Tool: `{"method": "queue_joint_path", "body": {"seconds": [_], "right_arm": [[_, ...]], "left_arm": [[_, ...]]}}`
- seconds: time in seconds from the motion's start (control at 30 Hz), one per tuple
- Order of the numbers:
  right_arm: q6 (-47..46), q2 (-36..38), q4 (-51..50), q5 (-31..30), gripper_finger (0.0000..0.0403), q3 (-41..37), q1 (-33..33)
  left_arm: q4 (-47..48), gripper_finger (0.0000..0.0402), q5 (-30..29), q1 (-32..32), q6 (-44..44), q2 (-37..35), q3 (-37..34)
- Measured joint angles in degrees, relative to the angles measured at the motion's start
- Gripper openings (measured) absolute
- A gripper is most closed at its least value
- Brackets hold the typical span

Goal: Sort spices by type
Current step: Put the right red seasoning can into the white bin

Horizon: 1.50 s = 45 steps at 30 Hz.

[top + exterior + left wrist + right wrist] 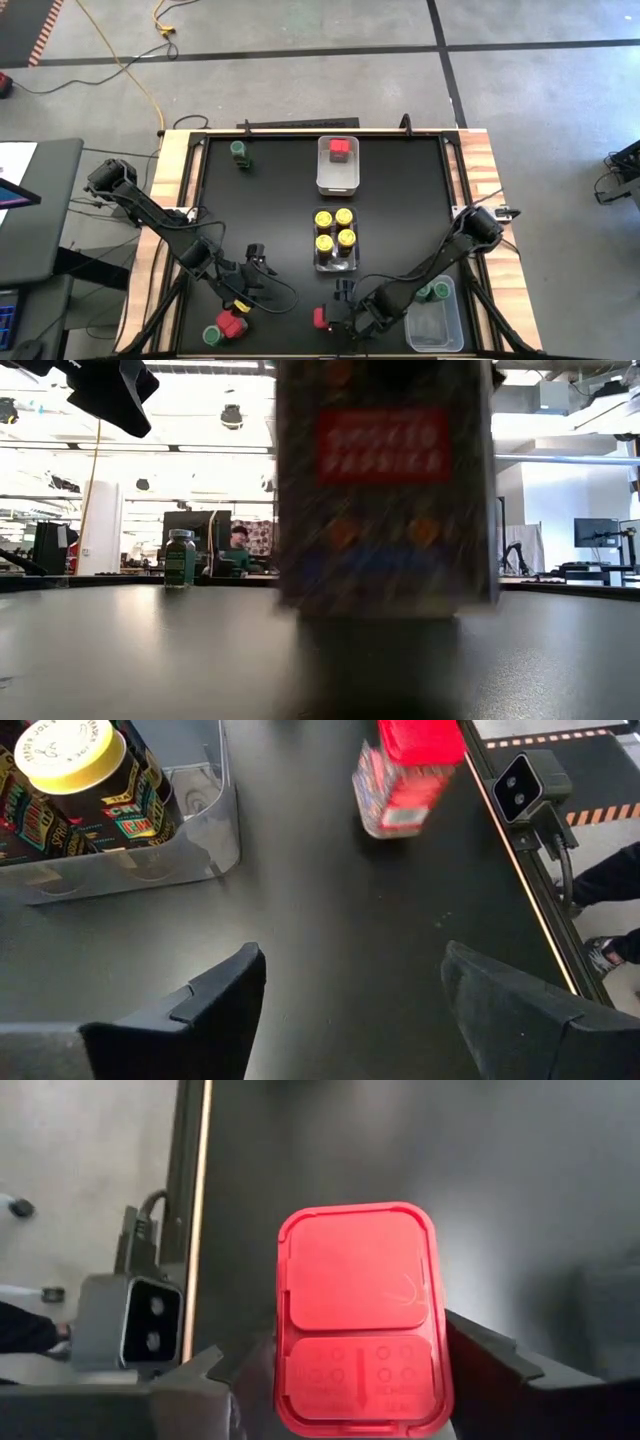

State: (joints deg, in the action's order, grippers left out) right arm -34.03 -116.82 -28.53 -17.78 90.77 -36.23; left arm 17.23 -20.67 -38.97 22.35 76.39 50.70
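1. Red-lidded spice container (360,1320) is held up off the desk near its near edge, between the right claw's (345,318) fingers, which grip it.
2. Its long axis is vertical; the right arm is nearer.
3. Left claw (350,1010), spread and empty, hovers to its left.
4. Far off, another red one sits in a clear bin (337,181).

The left arm reaches in from the table's left edge toward the near middle, bent at the elbow, and its gripper (258,262) hangs above the tabletop with both fingers (215,995) spread apart and nothing between them. The right arm slants in from the right edge, stretched low toward the near edge. Its gripper (335,318) points down, its fingers (490,1355) standing either side of a red-topped spice container (360,1320), holding it off the tabletop
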Motion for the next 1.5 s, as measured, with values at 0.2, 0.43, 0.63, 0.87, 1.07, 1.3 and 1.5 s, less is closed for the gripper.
{"method": "queue_joint_path", "body": {"seconds": [0.2,0.43,0.63,0.87,1.07,1.3,1.5], "right_arm": [[0.03,6.18,-5.63,-4.30,0.0244,0.45,-0.02],[5.24,17.01,-10.42,-12.27,0.0244,0.47,0.75],[5.69,25.89,-23.98,-19.48,0.0244,0.40,3.89],[5.91,38.66,-32.09,-22.58,0.0244,-9.44,10.26],[12.57,53.91,-21.01,-19.98,0.0244,-28.04,18.82],[30.69,65.19,3.31,-0.73,0.0244,-43.81,39.53],[41.76,59.72,12.94,23.84,0.0244,-44.99,59.19]], "left_arm": [[-0.02,0.0290,-0.02,-0.01,-0.24,-0.01,0.00],[-0.08,0.0290,-0.02,0.88,-0.09,-0.01,0.00],[-0.81,0.0290,1.51,3.58,0.60,-0.01,0.00],[-1.55,0.0290,4.15,10.46,-3.59,-0.33,-0.02],[-1.71,0.0290,7.98,19.42,-8.11,-3.31,-0.02],[-1.79,0.0290,11.41,30.25,-12.62,-6.59,-0.02],[-1.74,0.0290,11.42,35.06,-13.34,-6.67,-0.02]]}}
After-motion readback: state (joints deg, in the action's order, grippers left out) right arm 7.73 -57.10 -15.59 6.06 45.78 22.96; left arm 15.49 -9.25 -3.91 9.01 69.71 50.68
